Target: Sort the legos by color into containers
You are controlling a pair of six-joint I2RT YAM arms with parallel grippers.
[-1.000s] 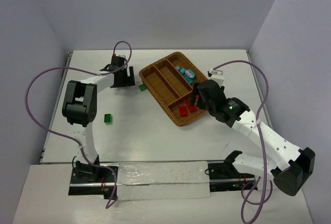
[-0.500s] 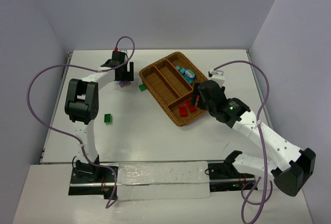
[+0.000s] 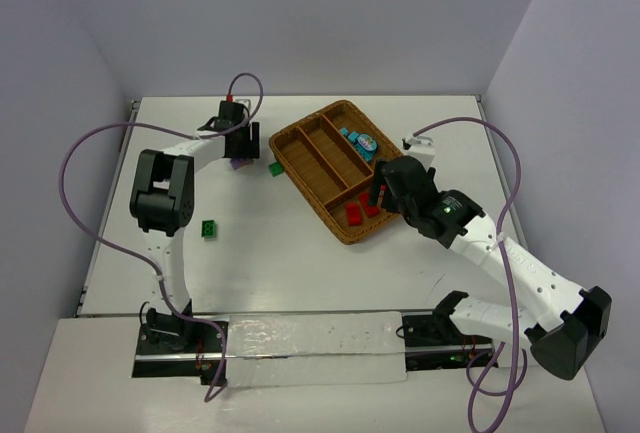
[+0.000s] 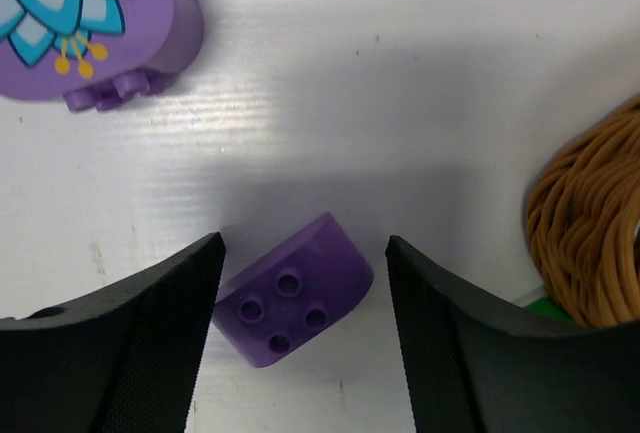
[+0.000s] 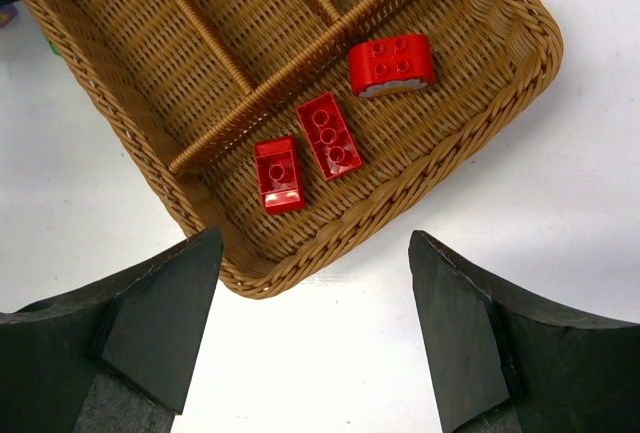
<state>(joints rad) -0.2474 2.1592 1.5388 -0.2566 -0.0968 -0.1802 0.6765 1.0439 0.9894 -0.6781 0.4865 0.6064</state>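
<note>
- White tabletop (image 3: 300,263) with pale walls behind it carries a brown wicker tray (image 3: 350,239), set at an angle right of centre.
- Left gripper (image 4: 302,248) hangs low over the table just left of the tray, its fingers (image 4: 130,343) spread wide.
- Between those fingers a small purple rounded brick (image 4: 295,293) lies on the table, studs up. It is not pinched, and whether the left finger touches its corner is hard to tell.
- A larger purple brick with a flower print (image 4: 90,23) lies further off on the table, apart from the first.
- Right gripper (image 5: 315,243) hovers above the near end of the tray with its fingers parted and nothing between them.
- Below it, the crosswise compartment holds three red bricks: one rounded (image 5: 392,63), one long (image 5: 328,136) and one small (image 5: 277,173).
- Teal bricks (image 3: 360,140) sit in the long compartment nearest the right arm.
- One green brick (image 3: 273,167) lies just beside the tray's left edge, and another green brick (image 3: 209,228) sits well apart on the open table.
</note>
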